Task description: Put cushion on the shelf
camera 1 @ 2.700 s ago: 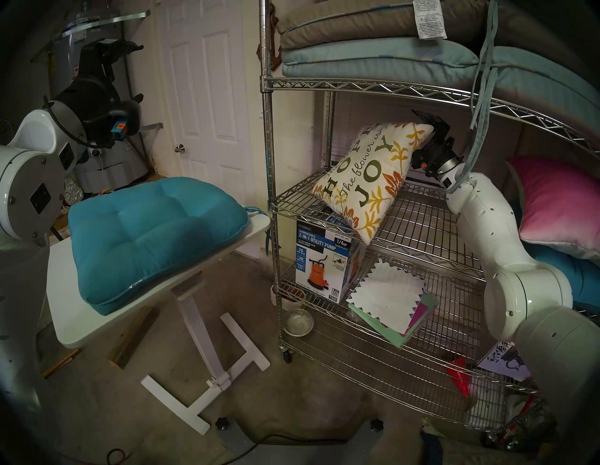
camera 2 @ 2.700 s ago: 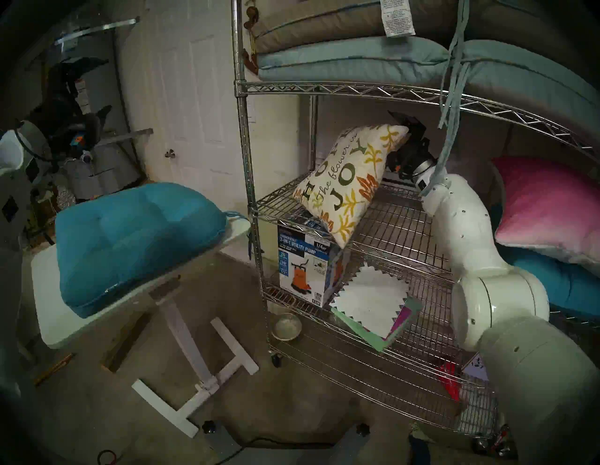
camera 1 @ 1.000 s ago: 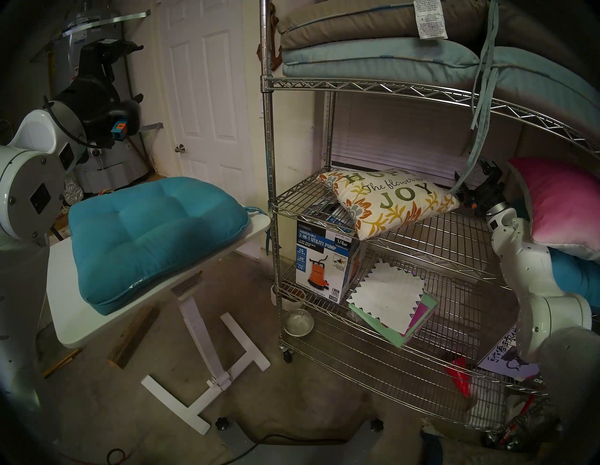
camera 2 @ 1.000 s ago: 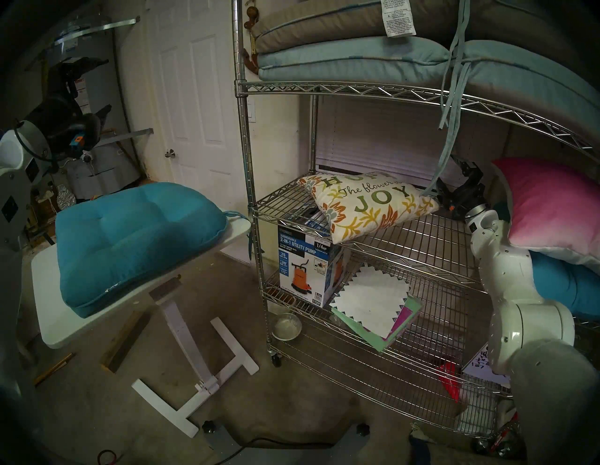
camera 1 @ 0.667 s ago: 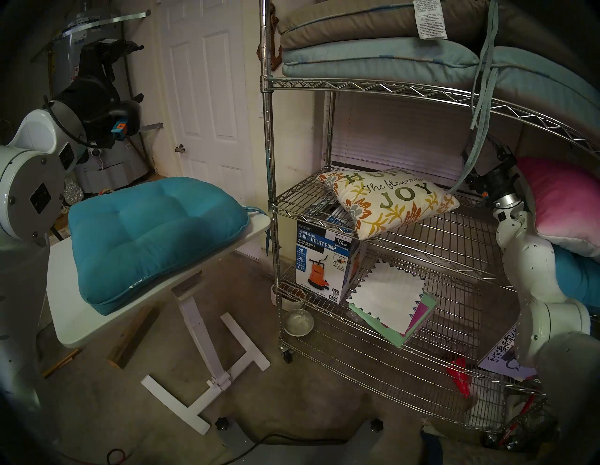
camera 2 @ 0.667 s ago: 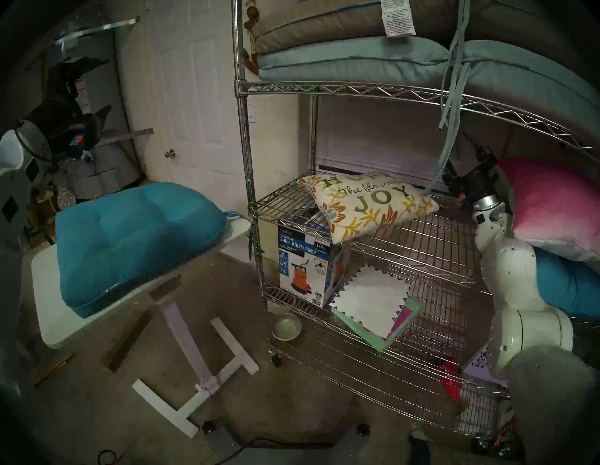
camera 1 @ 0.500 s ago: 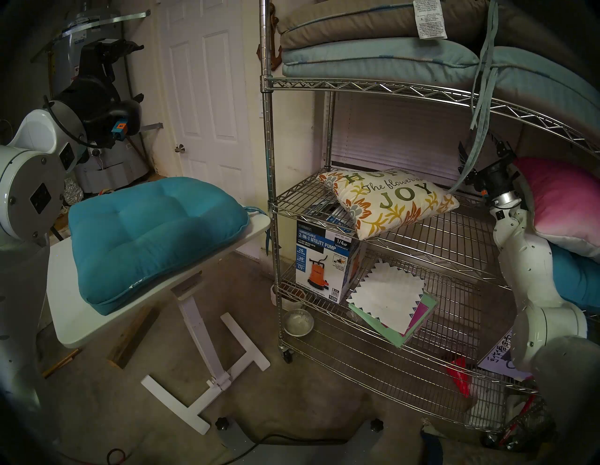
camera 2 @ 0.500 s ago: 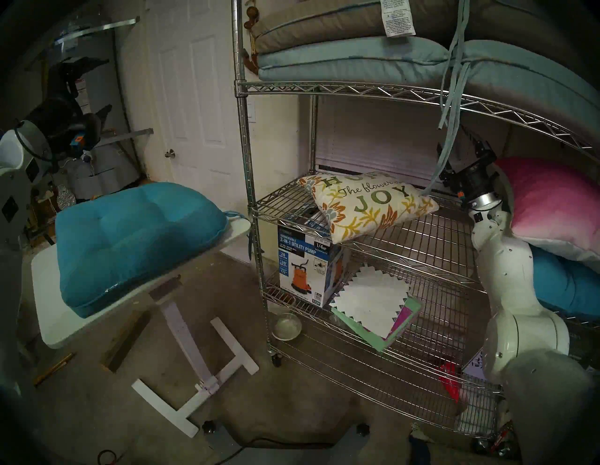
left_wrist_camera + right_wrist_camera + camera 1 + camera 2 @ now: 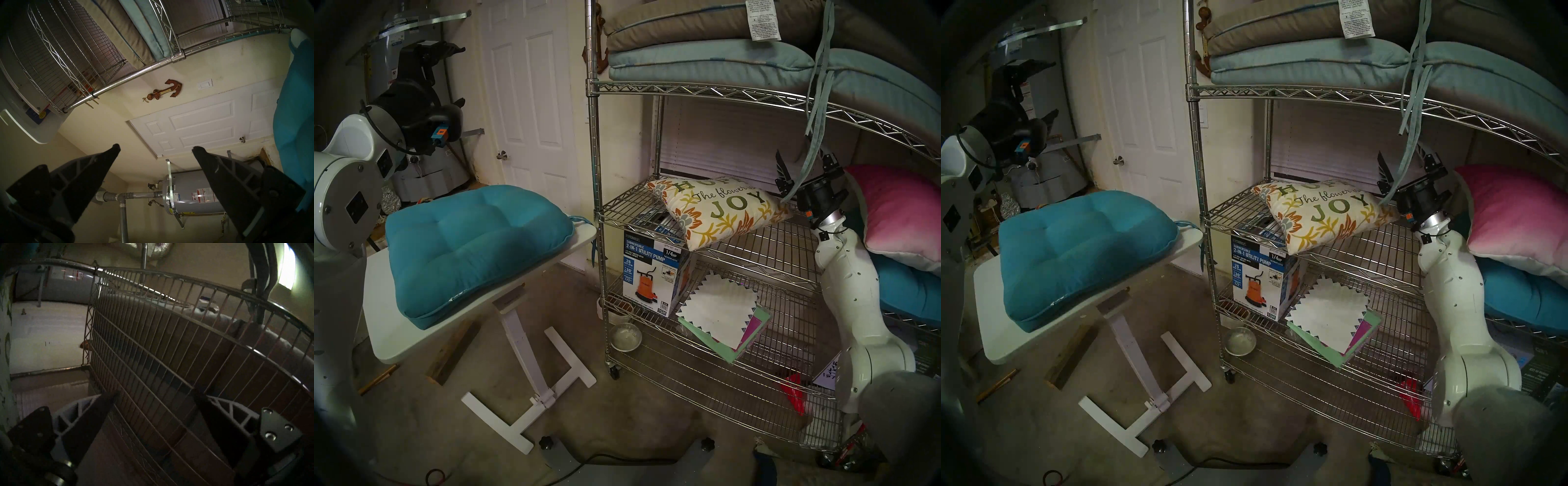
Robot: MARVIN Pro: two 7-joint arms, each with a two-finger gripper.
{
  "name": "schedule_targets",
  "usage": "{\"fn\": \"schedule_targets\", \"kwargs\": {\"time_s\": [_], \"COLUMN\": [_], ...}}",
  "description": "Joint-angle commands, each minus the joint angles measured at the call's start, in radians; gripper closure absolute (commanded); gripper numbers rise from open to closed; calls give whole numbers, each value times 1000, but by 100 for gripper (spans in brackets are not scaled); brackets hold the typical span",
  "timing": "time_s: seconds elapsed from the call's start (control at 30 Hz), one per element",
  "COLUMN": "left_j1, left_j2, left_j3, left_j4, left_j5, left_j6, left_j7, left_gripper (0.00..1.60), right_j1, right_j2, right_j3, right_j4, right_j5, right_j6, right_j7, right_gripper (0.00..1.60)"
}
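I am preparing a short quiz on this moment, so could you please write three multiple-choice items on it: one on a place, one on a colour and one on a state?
1. Where does the floral cushion lie?
A. on the white table
B. on a middle tier of the wire shelf
C. on the floor

2. What colour is the tufted cushion on the white table?
A. teal
B. pink
C. grey

3. How does the right gripper stand?
A. shut on the floral cushion
B. shut and empty
C. open and empty

Answers:
1 B, it rests flat on the wire grid above the pump box.
2 A, it is plain teal.
3 C, its fingers are spread apart beside the cushion.
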Motion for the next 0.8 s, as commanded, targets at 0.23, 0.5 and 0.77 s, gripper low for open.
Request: {"fn": "schedule_targets", "kwargs": {"time_s": [0.23,0.5,0.77], "left_j1": [-9,-9,-10], "left_j2": [2,2,2], "left_j3": [-2,-1,0], "left_j4": [-8,-8,-8], "left_j5": [0,0,0], "left_j6": [-2,-1,-1], "left_j7": [4,4,4], "left_gripper": [0,0,0], "right_j1": [-157,-214,-268], "right_j2": [-46,-46,-39], "right_j3": [-13,-16,-16], "right_j4": [-222,-352,-440], "right_j5": [46,68,81], "right_j6": [1,1,1], "right_j7": [-35,-52,-60], "right_gripper": [0,0,0]}}
